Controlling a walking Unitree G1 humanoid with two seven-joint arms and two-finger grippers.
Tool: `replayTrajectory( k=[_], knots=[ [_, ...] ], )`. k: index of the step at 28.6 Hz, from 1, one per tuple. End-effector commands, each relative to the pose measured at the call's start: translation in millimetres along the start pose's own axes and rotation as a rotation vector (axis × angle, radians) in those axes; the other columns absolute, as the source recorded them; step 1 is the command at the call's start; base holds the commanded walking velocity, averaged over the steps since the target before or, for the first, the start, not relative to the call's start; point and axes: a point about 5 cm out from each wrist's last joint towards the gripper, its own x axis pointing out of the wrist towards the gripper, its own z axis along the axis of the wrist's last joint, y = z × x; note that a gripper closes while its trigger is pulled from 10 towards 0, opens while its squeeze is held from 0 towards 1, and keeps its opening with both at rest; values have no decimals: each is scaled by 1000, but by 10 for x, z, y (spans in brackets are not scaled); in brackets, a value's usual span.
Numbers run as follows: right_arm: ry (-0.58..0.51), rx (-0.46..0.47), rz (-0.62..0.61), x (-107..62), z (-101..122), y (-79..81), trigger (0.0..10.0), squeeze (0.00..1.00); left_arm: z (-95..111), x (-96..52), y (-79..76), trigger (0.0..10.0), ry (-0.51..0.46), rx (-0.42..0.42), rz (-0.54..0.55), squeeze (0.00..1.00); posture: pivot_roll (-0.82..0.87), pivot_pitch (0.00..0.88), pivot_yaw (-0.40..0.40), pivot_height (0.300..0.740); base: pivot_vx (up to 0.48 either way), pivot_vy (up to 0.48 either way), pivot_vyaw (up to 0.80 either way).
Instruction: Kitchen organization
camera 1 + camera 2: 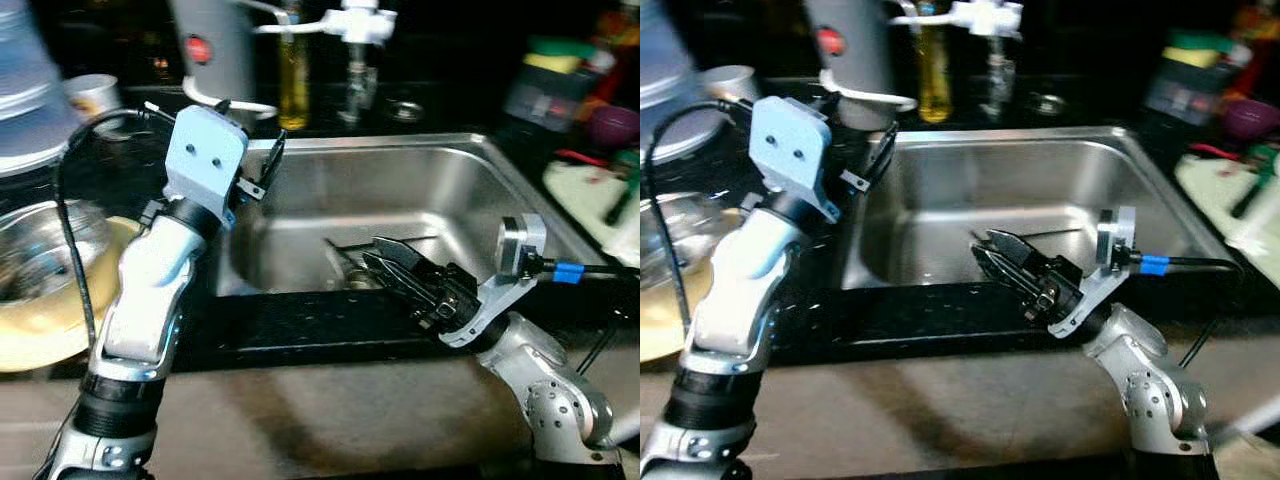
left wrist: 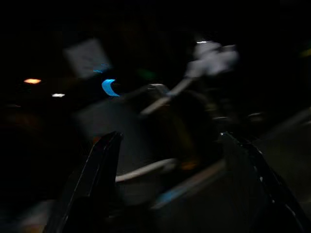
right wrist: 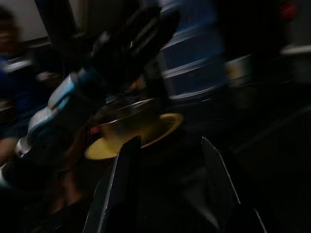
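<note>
Dimly lit, both parted grippers hang at the steel sink, left gripper by its left edge and right gripper over its front edge (black counter around)

- The sink is brushed metal, smooth, with a soft sheen.
- The counter around it is black and glossy.
- Both arms are smooth silver metal; the left gripper and right gripper have matt black fingers that look plastic.
- The bowl looks like shiny metal, sitting on a smooth yellow plate.
- The bottle is clear and glossy, holding yellow liquid.
</note>
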Motion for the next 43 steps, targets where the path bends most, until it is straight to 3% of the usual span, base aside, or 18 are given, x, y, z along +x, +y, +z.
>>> replayTrajectory(
  k=[1, 11, 14, 15, 16, 20, 24, 26, 36, 40, 43],
  knots=[
    [17, 15, 28, -17, -28, 38, 10000, 0, 11, -44, -46, 10000, 19, 27, -10, 0, 22, 41, -11, 740, 0, 0, 800],
    [28, 21, 65, -27, -33, 49, 10000, 0, 170, -149, -188, 10000, 32, 5, -28, 0, 34, 44, -16, 740, 0, 0, 800],
    [25, 17, 60, -16, -33, 35, 10000, 0, 231, -169, -288, 10000, 27, -139, -55, 0, 37, 48, -18, 740, 0, 0, 800],
    [23, 14, 54, -14, -28, 25, 10000, 0, 288, -200, -372, 10000, 18, -229, -87, 0, 39, 51, -18, 740, 0, 0, 800],
    [23, 14, 54, -14, -28, 25, 10000, 0, 288, -200, -372, 10000, 18, -229, -87, 0, 39, 51, -18, 740, 0, 0, 800],
    [9, 1, 17, -24, 0, -32, 10000, 0, 368, -305, -463, 10000, 52, -391, -87, 0, 46, 61, -22, 740, 0, 0, 800],
    [8, -7, 12, -19, 8, -48, 10000, 0, 356, -385, -509, 10000, 95, -448, -72, 0, 51, 63, -24, 740, 0, 0, 800],
    [0, -15, -74, 8, 8, -170, 10000, 0, 360, -491, -598, 10000, 142, -475, -104, 0, 58, 67, -25, 740, 0, 0, 347],
    [-11, -30, -115, 23, 18, -239, 10000, 0, 389, -551, -576, 10000, 191, -493, -86, 0, 72, 72, -28, 740, 0, 0, 0],
    [-9, -32, -119, 30, 10, -246, 10000, 0, 313, -626, -581, 10000, 226, -436, -95, 0, 69, 73, -28, 740, 0, 0, 0],
    [-4, -32, -124, 27, 0, -251, 10000, 0, 212, -651, -449, 10000, 263, -349, -31, 0, 68, 75, -28, 740, 0, 0, 0]
  ],
)
